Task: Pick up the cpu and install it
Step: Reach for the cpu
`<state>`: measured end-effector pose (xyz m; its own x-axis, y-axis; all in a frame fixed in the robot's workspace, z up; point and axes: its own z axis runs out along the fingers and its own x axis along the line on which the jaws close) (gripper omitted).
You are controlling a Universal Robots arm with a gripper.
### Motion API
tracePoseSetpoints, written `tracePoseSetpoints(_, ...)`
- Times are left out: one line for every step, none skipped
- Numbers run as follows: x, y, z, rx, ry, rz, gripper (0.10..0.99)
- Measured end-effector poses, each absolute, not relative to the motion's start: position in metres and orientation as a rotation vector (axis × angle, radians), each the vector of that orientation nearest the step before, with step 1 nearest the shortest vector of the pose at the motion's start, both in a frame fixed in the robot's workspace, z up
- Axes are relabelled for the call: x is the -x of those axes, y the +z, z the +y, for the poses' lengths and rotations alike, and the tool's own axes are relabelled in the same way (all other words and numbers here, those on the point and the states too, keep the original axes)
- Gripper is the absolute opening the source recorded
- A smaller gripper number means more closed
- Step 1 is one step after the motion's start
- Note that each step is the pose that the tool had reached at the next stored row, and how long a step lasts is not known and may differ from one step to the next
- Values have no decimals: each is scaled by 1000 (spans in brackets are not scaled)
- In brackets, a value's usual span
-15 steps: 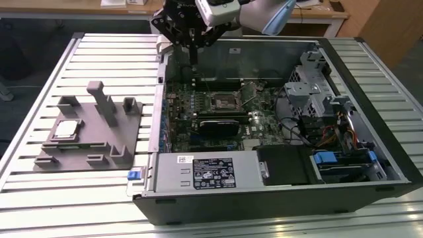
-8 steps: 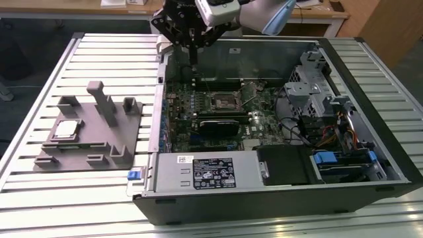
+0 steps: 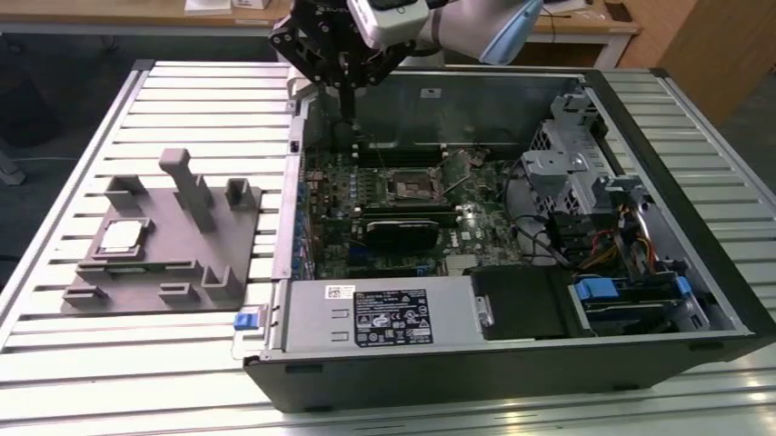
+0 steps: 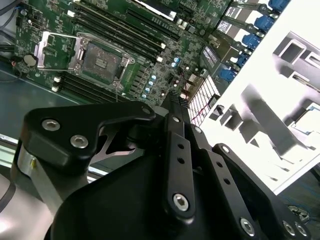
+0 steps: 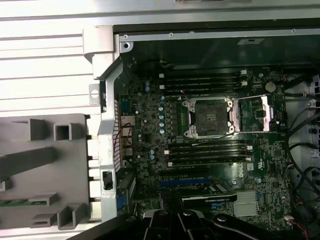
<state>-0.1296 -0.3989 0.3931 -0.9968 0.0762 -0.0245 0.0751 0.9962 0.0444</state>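
1. The black robot gripper hangs above the far edge of the open black computer case. Its fingers are pressed together on nothing, well apart from the chip.
2. The cpu, a small flat square chip with a silver-grey top, lies in a recess of the grey plastic tray. The tray sits on the slatted metal table, at the exterior view's left of the case.
3. The square metal-framed socket on the green motherboard stands open with its plate swung aside. Long memory slots flank it.
4. Between tray and socket rises the case's metal side wall. A black rectangular block sits just beside the socket.
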Motion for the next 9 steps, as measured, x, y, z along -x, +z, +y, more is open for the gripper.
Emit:
tracePoseSetpoints(130, 393, -399, -118, 68, 3112, 106)
tracePoseSetpoints(130, 393, -399, -118, 68, 3112, 106)
tracePoseSetpoints(131, 393, -399, -118, 68, 3112, 106)
tracePoseSetpoints(131, 393, -399, -118, 68, 3112, 106)
tracePoseSetpoints(131, 393, -399, -118, 68, 3112, 106)
tracePoseSetpoints(131, 393, -399, -118, 68, 3112, 106)
tracePoseSetpoints(132, 393, -399, -118, 68, 3113, 106)
tracePoseSetpoints(132, 393, -399, -118, 68, 3113, 106)
tracePoseSetpoints(132, 393, -399, -118, 68, 3113, 106)
